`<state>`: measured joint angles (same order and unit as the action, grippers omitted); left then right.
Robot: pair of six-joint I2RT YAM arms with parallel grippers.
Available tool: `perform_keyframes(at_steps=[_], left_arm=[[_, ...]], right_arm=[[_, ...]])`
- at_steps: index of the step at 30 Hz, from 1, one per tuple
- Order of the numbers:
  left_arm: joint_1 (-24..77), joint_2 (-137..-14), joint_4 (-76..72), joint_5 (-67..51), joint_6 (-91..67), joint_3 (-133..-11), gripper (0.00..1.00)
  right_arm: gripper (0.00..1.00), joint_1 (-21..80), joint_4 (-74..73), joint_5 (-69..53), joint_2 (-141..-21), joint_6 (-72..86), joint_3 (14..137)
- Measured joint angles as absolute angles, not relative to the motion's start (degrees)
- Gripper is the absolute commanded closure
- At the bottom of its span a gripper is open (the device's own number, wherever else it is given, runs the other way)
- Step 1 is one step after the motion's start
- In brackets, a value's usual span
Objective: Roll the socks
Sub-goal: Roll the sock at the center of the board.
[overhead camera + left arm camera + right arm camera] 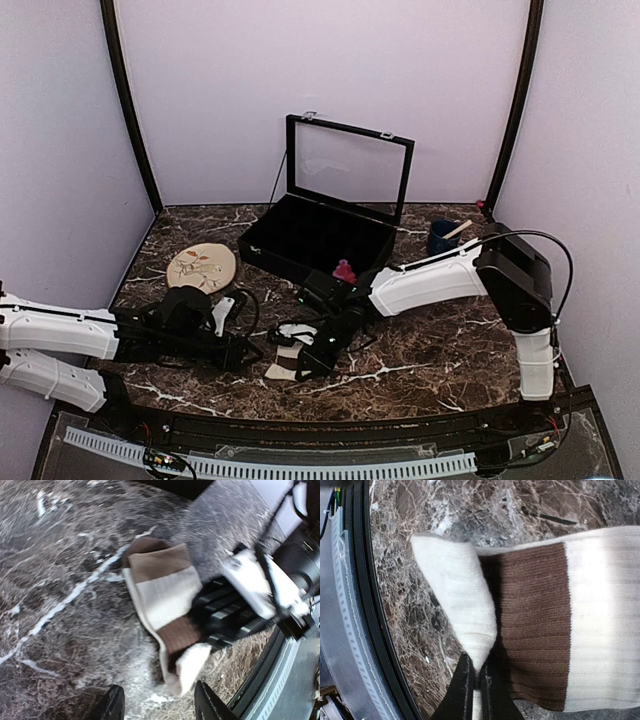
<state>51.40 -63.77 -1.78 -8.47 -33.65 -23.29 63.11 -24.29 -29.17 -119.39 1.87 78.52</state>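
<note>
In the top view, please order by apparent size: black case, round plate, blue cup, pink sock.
1. black case
2. round plate
3. blue cup and pink sock: both small, too alike to rank.

Soft, even light; the top view is sharp. The left wrist view blurs beyond the left gripper. The sock glares white past the right gripper.

sock: we see cream with dark brown bands
pink sock: we see magenta
plate: beige, leaf pattern
table: dark marble, white veins
box: black
</note>
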Motion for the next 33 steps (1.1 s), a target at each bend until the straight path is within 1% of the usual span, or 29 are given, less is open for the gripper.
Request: perform_keyframes(at_steps=[13,22,33], left_arm=[[64.1,-62.8,0.6,5.7,-27.5,-23.8,0.52],[75.4,-70.3,0.6,16.0,-17.6,-29.6,0.51],[77.6,-76.6,0.3,19.8,-8.2,-32.1,0.5]], right_arm=[[1.0,61.2,-30.1,-34.1,-122.5,2.0,83.1],[1.0,60.6,-33.0,-35.7,-123.7,2.0,85.1],[1.0,60.2,-35.6,-36.6,-124.6,1.4,86.7]])
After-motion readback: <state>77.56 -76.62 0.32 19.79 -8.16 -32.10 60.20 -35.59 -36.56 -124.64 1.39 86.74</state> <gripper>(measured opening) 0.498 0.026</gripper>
